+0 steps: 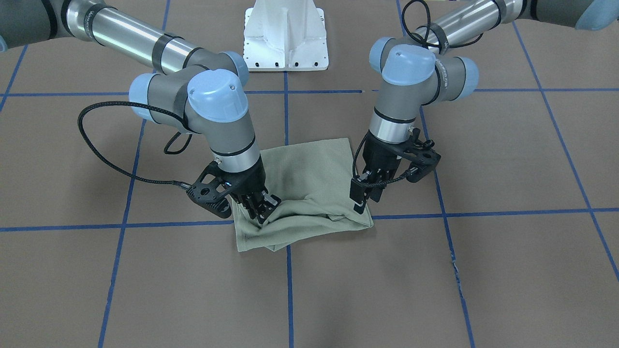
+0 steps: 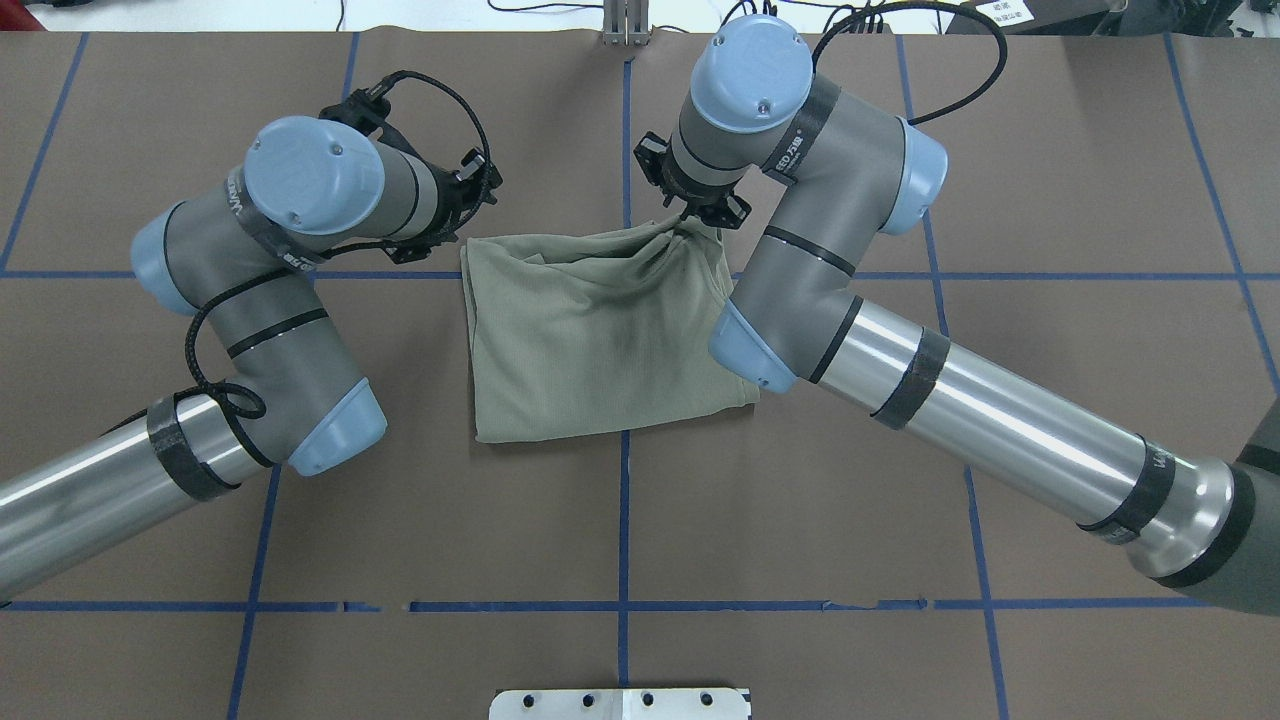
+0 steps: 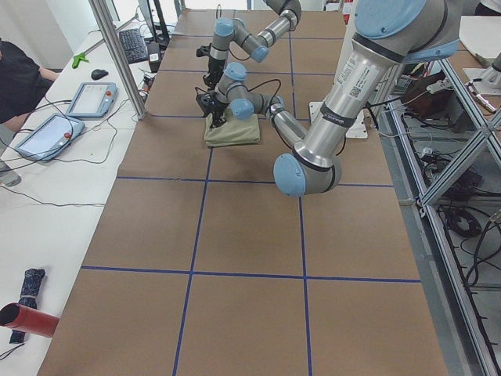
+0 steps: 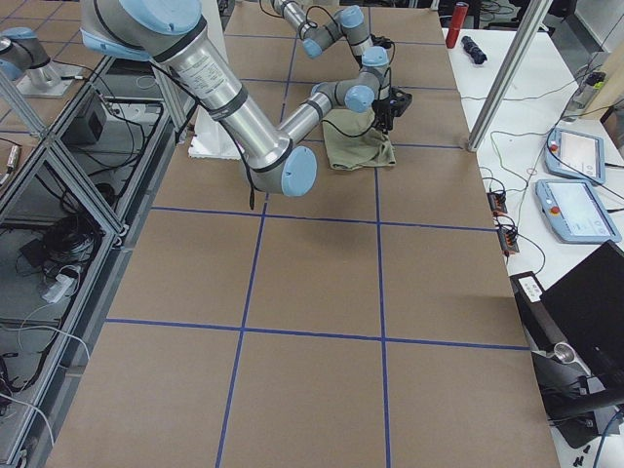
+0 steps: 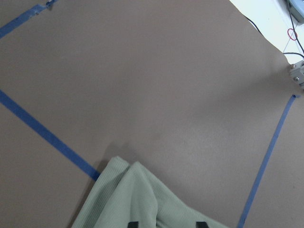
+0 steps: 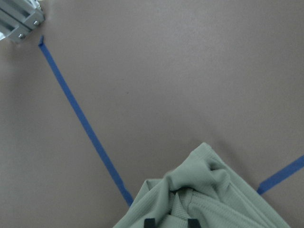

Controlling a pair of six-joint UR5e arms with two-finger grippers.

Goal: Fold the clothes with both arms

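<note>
On the brown table [image 1: 508, 280] we see the folded shirt [image 1: 309, 174] at centre. At its near edge the right gripper [image 1: 263, 212] is clamped on a bunched, raised corner. The left gripper [image 1: 363, 203] hangs over the other corner, jaws apart. Beyond stands the pedestal [image 1: 286, 38].

Brown table [image 1: 508, 159], gridded in blue tape [image 1: 289, 285]. White pedestal base [image 1: 286, 36] at 12 o'clock, front-facing view. Side bench: two teach pendants [image 3: 91, 99], keyboard [image 3: 135, 45] at their 1 o'clock; red cylinder [image 3: 27, 319] at 7 o'clock.
</note>
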